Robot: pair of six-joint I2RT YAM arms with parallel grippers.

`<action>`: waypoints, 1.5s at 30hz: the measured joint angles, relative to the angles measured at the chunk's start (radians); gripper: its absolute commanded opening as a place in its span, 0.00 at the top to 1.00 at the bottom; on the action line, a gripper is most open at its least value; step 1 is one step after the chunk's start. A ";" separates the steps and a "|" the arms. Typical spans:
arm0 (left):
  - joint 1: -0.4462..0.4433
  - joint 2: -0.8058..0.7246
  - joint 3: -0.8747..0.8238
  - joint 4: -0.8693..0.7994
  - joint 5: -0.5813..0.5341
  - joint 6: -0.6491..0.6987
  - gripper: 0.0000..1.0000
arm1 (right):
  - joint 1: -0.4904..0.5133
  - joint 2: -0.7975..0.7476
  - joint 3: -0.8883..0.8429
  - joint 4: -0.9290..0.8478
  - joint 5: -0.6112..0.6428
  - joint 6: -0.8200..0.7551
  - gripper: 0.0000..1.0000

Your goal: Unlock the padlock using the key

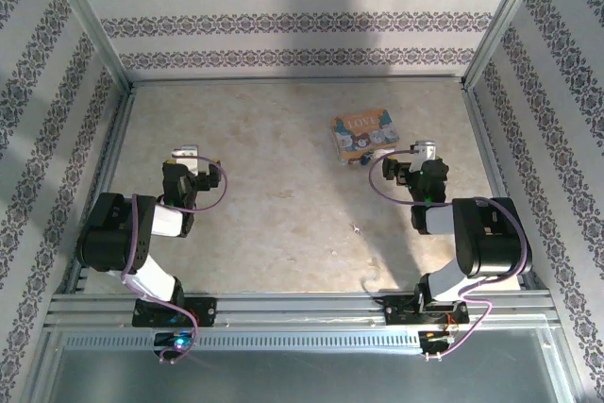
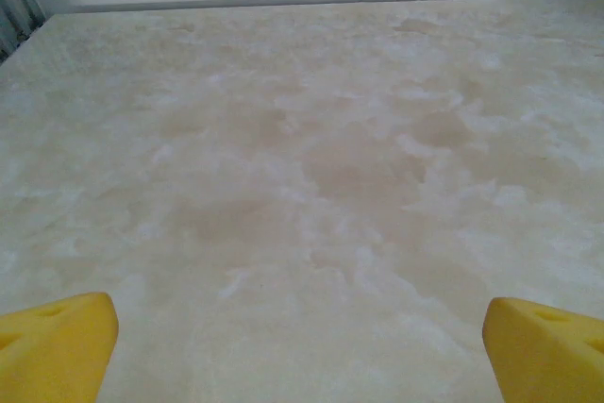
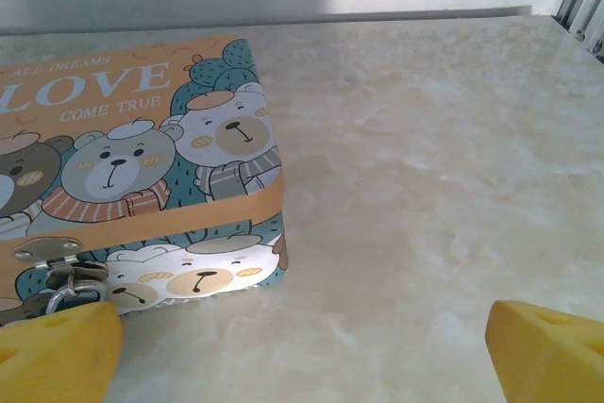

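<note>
An orange-brown tin box printed with "LOVE" and cartoon bears sits at the back right of the table. On its near face a silver hasp carries a small metal padlock, partly hidden behind my right gripper's left yellow finger. My right gripper stands open just in front and to the right of the box, holding nothing. It points toward the back wall in the top view. My left gripper is open over bare table on the left side. The key lies on the table in front of the box.
The marble-patterned table is fenced by metal rails and patterned walls. Purple cables loop beside both wrists.
</note>
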 measured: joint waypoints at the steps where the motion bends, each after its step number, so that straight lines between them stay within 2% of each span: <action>1: 0.000 0.000 0.000 0.000 0.000 0.000 0.01 | 0.000 0.000 0.000 0.000 0.000 0.000 0.02; 31: 0.000 -0.016 -0.001 -0.008 0.015 0.004 0.01 | 0.000 0.000 0.000 0.000 0.000 0.000 0.02; 35: 0.000 -0.164 -0.007 -0.097 0.014 0.003 0.01 | 0.000 -0.050 0.000 -0.039 0.027 0.005 0.02; 38: 0.000 -0.332 -0.001 -0.186 0.007 -0.011 0.01 | 0.000 -0.157 -0.002 -0.099 0.066 0.026 0.02; 41: 0.000 -0.473 0.040 -0.330 0.000 -0.069 0.01 | 0.000 -0.295 0.013 -0.238 0.089 0.057 0.01; 45: 0.000 -0.587 0.141 -0.555 0.032 -0.185 0.01 | 0.000 -0.449 0.102 -0.541 0.082 0.116 0.02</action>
